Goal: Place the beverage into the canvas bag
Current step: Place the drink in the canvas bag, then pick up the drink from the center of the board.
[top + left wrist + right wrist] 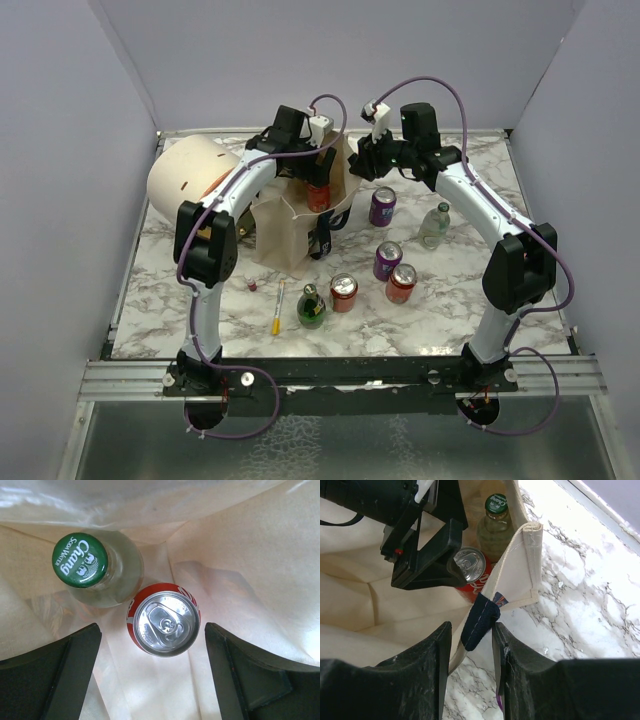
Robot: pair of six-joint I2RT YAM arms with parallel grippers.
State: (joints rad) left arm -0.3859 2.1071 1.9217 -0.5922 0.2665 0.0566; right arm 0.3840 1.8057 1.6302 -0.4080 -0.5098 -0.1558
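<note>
The canvas bag (290, 228) stands upright at the middle left of the table, its mouth held open. A red can (164, 619) stands inside it on the bag floor beside a clear bottle with a green cap (80, 561). My left gripper (152, 630) hangs over the bag mouth with its jaws wide open on either side of the can and touching nothing; in the top view it (320, 172) is just above the can (318, 197). My right gripper (470, 627) is part open around the bag's navy strap (480, 622) and rim at the bag's right side (362, 160).
Two purple cans (383, 207) (387, 260), two red cans (343, 292) (401, 283), a green bottle (311, 307) and a clear bottle (434, 225) stand right of and in front of the bag. A yellow pen (277, 312) lies near the front. A cream-and-orange drum (190, 180) lies behind the bag on the left.
</note>
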